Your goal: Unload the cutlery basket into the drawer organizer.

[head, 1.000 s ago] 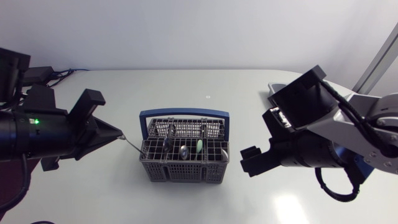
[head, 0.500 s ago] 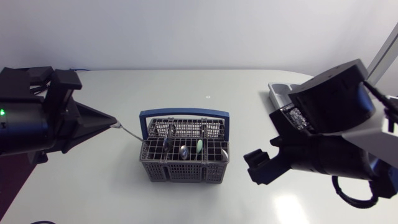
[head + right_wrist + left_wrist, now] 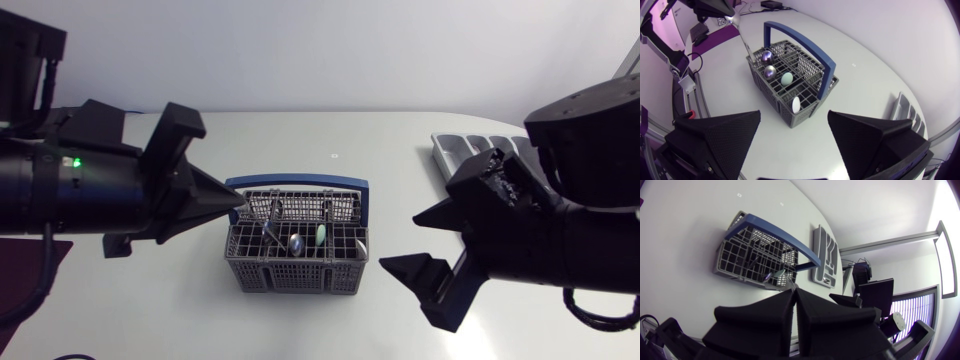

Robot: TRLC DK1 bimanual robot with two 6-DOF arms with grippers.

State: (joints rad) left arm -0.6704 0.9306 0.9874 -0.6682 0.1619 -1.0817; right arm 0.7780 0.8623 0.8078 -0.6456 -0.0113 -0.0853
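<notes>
Two grippers hang over the pale grey worktop (image 3: 200,310). The left gripper (image 3: 234,203) (image 3: 794,291) (image 3: 722,9) is clamped tip to tip on a thin silver metal cutlery piece (image 3: 742,39); which kind it is cannot be told. It hangs slanted from the fingertips, and its lower end is at the left part of the grey plastic lattice cutlery basket (image 3: 297,268) (image 3: 747,255) (image 3: 790,85) with a blue arched handle. Whether that end is inside the basket or just above the rim cannot be told. In the head view the left gripper's tip is over the basket's far left corner.

The basket stands upright mid-worktop. Four spoon bowls stick up from its compartments: two shiny dark metal spoons (image 3: 768,64), one pale green spoon (image 3: 321,235) (image 3: 787,78) and one white spoon (image 3: 796,104).

The right gripper (image 3: 402,240) (image 3: 794,114) holds nothing, its fingers spread wide. It sits just to the right of the basket without touching it, pointing at it.

The grey moulded drawer organizer (image 3: 468,150) (image 3: 824,255) (image 3: 902,107) lies flat at the worktop's far right, well apart from the basket and partly hidden by the right arm in the head view. Its contents are not visible.
</notes>
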